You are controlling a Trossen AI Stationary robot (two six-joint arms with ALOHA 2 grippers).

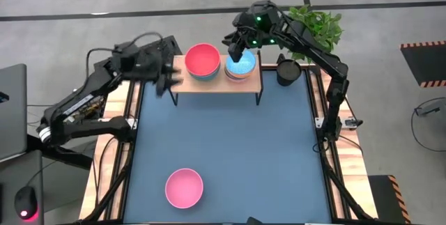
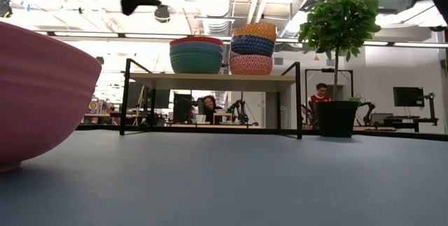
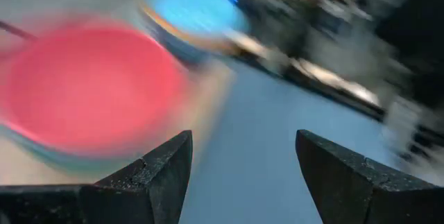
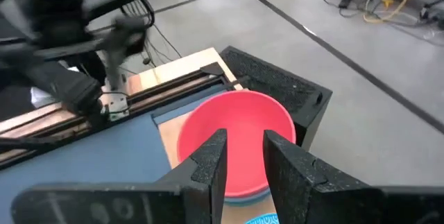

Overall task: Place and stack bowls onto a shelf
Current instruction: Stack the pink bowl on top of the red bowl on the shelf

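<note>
Two stacks sit on the shelf [image 1: 216,82]; pink bowl [image 1: 184,187] alone at the table's [image 1: 230,148] near edge. Left gripper [image 3: 239,175] beside shelf, jaws spread, empty (right gripper [image 1: 235,47] over small stack, jaws nearly together). Next: fetch pink.

The light-wood shelf [image 1: 216,80] on thin black legs stands at the upper middle of the high view. On it sit two stacks side by side: larger plain bowls topped by a red bowl [image 1: 203,59], and smaller patterned bowls topped by a bright blue bowl [image 1: 242,63]. A pink bowl [image 1: 184,187] lies upright, alone, at lower left.
</note>
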